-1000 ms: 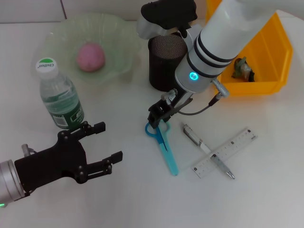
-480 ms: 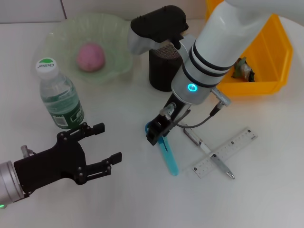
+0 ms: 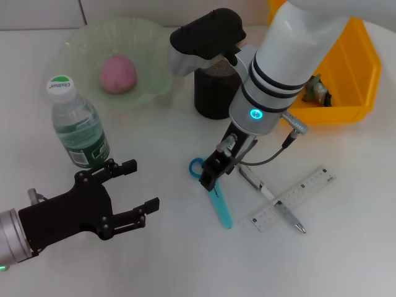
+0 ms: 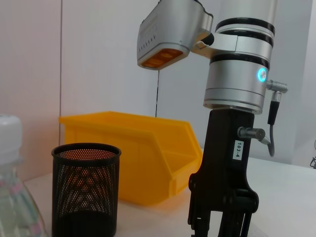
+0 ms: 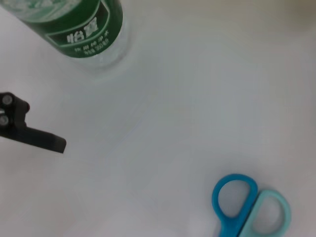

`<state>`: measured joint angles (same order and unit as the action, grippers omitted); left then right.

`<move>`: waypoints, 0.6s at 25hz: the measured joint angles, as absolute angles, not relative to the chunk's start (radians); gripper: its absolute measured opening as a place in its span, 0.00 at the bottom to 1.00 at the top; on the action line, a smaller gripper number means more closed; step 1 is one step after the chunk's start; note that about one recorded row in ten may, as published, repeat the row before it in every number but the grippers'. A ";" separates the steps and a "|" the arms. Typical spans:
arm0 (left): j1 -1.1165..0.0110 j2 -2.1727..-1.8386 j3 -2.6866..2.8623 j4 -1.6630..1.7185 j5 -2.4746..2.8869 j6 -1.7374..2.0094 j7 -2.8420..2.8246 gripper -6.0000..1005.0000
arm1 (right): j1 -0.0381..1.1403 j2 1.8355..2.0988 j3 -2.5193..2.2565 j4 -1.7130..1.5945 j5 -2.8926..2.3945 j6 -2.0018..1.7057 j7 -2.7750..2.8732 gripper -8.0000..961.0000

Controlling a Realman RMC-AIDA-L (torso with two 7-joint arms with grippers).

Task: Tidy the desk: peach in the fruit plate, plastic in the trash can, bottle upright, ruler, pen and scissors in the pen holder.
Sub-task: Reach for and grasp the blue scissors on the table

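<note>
Nearest the front edge of the table, toward its left corner, the left gripper (image 3: pixel 127 195) hovers idle with its fingers spread wide and nothing between them.

Just beyond, near the middle of the table, the right gripper (image 3: pixel 210 176) stands over the scissors (image 3: pixel 213 192), low above the shanks just in front of the two blue handle loops. From the head view I cannot tell whether its fingers are open or closed; the right wrist view shows only the loops lying flat on the white surface, with no finger around them. The step in hand looks like picking up the scissors. The next move calls for the gripper to settle squarely across the shanks, close firmly, lift clear of the table, then carry the scissors back to the pen holder (image 3: pixel 213 86) and drop them in points first.

Beside the scissors, toward the right edge, one pen (image 3: pixel 269 195) lies crossed under one ruler (image 3: pixel 294 198), the two touching; both are not yet stowed.

Toward the left edge, one bottle (image 3: pixel 77 127) stands upright with its cap on.

Farther back, one black mesh pen holder stands near the middle, partly hidden by the right arm. At the back left corner one fruit plate (image 3: pixel 80 46) holds one peach (image 3: pixel 117 74), so that part seems done. At the back right corner one yellow bin (image 3: pixel 352 74), serving as the trash can, has a crumpled scrap (image 3: pixel 315 90) in it, probably the plastic.
</note>
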<state>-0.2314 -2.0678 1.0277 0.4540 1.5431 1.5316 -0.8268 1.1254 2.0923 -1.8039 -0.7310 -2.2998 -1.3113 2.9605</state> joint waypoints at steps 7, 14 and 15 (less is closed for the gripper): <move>-0.233 -2.068 1.028 0.454 1.543 1.531 -0.827 0.83 | 1.145 2.092 -1.846 -0.731 -2.302 -1.318 2.961 0.54; -0.228 -2.066 1.021 0.454 1.543 1.531 -0.827 0.83 | 1.155 2.092 -1.880 -0.735 -2.297 -1.316 2.961 0.54; -0.228 -2.066 1.021 0.454 1.543 1.531 -0.827 0.83 | 1.157 2.092 -1.887 -0.736 -2.297 -1.314 2.961 0.54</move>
<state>-0.2277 -2.0663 1.0211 0.4540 1.5431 1.5308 -0.8268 1.1568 2.0923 -1.8872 -0.7355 -2.2972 -1.3143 2.9609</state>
